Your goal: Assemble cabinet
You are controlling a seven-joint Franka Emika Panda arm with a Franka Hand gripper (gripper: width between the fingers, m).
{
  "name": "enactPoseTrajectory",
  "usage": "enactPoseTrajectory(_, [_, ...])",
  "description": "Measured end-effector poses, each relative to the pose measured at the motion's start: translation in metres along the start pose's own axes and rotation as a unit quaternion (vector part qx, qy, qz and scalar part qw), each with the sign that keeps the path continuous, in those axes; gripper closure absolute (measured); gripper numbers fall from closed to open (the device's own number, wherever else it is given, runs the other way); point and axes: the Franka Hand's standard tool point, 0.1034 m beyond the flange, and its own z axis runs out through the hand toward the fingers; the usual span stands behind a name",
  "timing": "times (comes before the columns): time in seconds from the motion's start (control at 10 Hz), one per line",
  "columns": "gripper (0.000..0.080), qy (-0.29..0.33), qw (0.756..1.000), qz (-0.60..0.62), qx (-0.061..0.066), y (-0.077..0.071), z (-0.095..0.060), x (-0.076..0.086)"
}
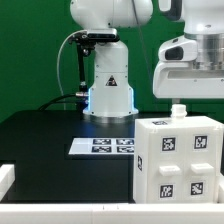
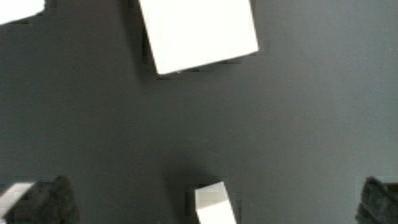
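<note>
- Location: the cabinet (image 1: 175, 160) stands on the black counter (image 1: 40, 135) at the exterior view's right, near the front edge. It is a closed white box with tags on the top and front faces, and a small white stub (image 1: 178, 111) rises from its top.
- The arm (image 1: 190, 60) hangs behind the cabinet, well clear of the stub.
- Step in hand, as judged: an approach from above with nothing carried, either to fetch a further part or to address the cabinet top.
- Fingers (image 2: 39, 200): spread wide, one at each lower edge of the wrist view. They hold nothing and touch nothing.
- A small white piece (image 2: 214, 205) shows between them, clear of both. Whether it is the stub cannot be told.
- A flat white panel (image 2: 199, 35) lies further off in the wrist view; its identity is uncertain.
- Next move calls for centring over the chosen part, then a straight descent before closing.
- The marker board (image 1: 100, 146) lies beside the cabinet.
</note>
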Motion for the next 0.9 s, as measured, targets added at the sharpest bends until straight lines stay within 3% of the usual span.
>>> enactPoseTrajectory(0.2, [0.0002, -0.001, 1.000, -0.001, -0.001, 0.000, 0.001, -0.001])
enactPoseTrajectory(0.3, [0.0002, -0.008, 0.999, -0.042, -0.011, -0.004, 0.015, -0.010])
enactPoseTrajectory(0.4, [0.0002, -0.010, 0.998, -0.059, -0.014, -0.011, 0.029, -0.018])
enactPoseTrajectory(0.5, [0.0002, -0.004, 0.998, -0.064, -0.011, -0.016, 0.039, -0.023])
enactPoseTrajectory(0.6, [0.0002, 0.024, 1.000, 0.005, 0.017, -0.018, 0.033, -0.023])
enactPoseTrajectory(0.9, [0.0002, 0.024, 1.000, 0.002, 0.017, -0.015, 0.035, -0.026])
